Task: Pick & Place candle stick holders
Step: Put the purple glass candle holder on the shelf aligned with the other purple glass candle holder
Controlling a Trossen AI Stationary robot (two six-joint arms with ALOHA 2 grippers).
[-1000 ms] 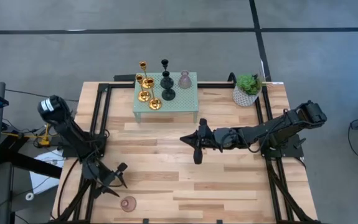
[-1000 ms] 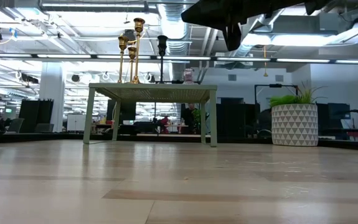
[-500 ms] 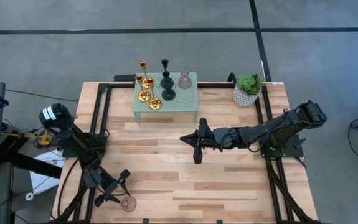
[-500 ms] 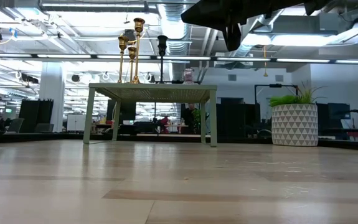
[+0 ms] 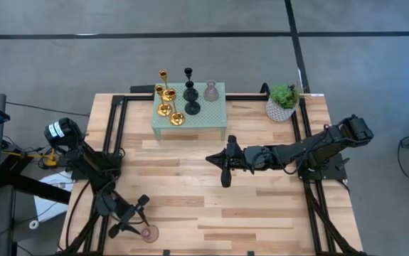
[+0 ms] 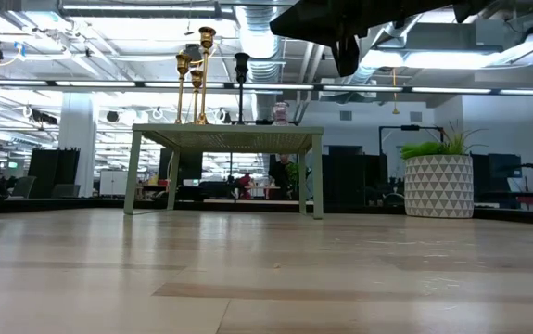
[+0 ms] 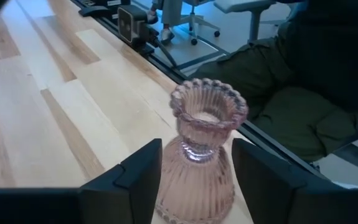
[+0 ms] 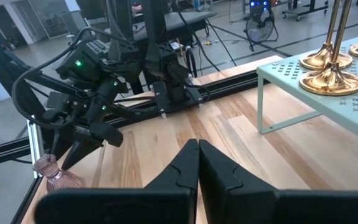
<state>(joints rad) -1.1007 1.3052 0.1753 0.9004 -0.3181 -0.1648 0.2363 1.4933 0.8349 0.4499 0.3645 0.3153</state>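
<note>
1. The pink glass holder [image 7: 202, 155] stands upright near the front-left corner of the surface [image 5: 261, 206]. It sits directly between my left tool's two fingers [image 7: 142, 180], its ribbed base low in the gap and its long axis vertical.
2. My left tool [image 5: 139, 222] is about half open, with a finger on each side of the holder and not yet pressing it, as far as I can judge.
3. My left arm reaches down and forward, low over the surface.
4. My right tool [image 5: 223, 171] is fully closed and empty, waiting well apart at mid-surface, near the green stand [image 5: 211, 117] that carries the other holders [image 5: 176, 99].
</note>
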